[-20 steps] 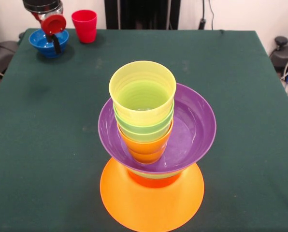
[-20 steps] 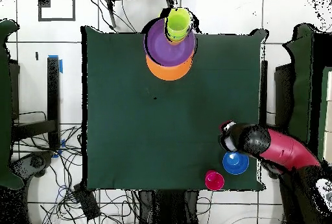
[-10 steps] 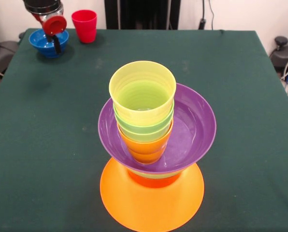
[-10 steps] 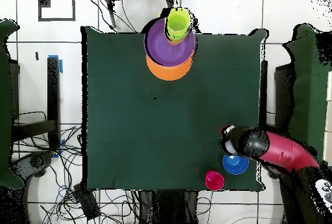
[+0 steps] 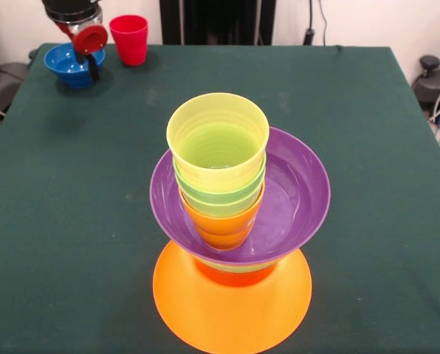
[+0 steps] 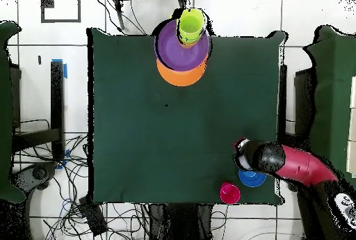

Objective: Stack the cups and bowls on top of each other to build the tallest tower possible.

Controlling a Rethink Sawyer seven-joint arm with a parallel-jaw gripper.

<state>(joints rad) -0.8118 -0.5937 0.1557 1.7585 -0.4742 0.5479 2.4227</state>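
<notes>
The tower stands near the front edge. Its base is an upturned orange bowl (image 5: 231, 313). On that sit a red-orange bowl (image 5: 235, 274), a thin green rim, and a purple bowl (image 5: 297, 199). Nested cups rest in the purple bowl: orange (image 5: 220, 221), green, and pale yellow (image 5: 218, 133) on top. In the overhead view the tower (image 6: 182, 42) is at the table's top edge. A blue bowl (image 5: 65, 63) (image 6: 252, 179) and a red cup (image 5: 129, 38) (image 6: 230, 193) stand at the far left corner. My gripper (image 5: 91, 65) (image 6: 243, 155) hangs over the blue bowl's right rim, holding nothing that I can make out.
The dark green table (image 5: 368, 147) ends close behind the blue bowl and red cup. Cables and black stands lie on the floor around the table (image 6: 139, 112) in the overhead view.
The gripper has drifted slightly right and back over the blue bowl's rim. The bowl, the red cup and the tower have not moved.
</notes>
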